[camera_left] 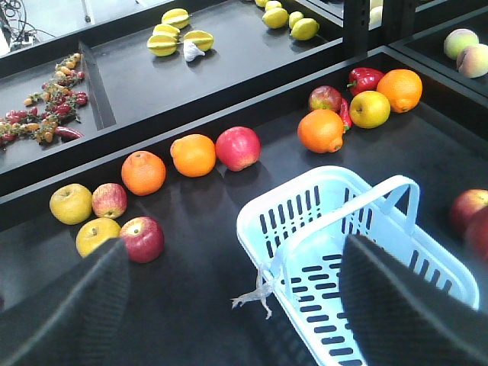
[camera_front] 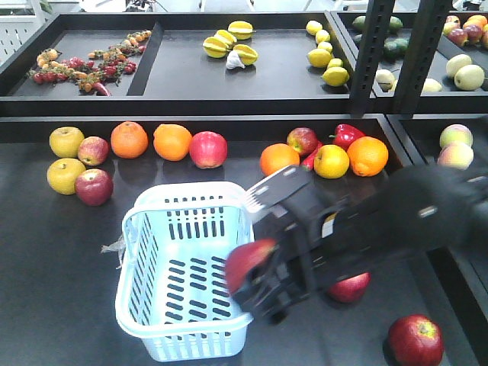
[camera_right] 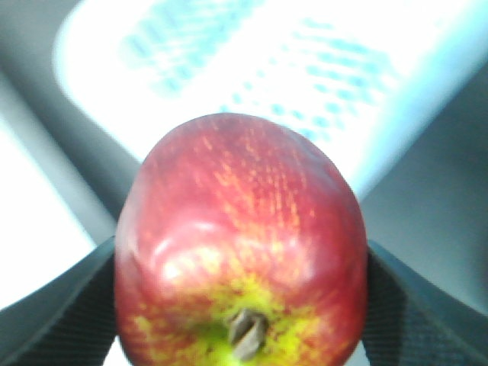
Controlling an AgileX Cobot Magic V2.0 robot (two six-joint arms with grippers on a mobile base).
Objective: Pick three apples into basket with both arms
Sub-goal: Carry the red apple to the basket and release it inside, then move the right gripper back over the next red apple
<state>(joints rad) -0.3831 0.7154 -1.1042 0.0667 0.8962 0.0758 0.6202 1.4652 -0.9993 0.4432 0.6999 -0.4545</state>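
Right jaws gripping dark red apple [camera_right: 240, 229], yellow-green stem patch, over basket [camera_front: 183, 326] rim, left jaws wide

- We see a dark matte counter [camera_front: 46, 267] with a raised black rim.
- Behind it we find a second black tray [camera_front: 191, 80], split by a divider [camera_front: 152, 57].
- Two black perforated posts [camera_front: 372, 53] stand at the right.
- Bright, even light reaches us.
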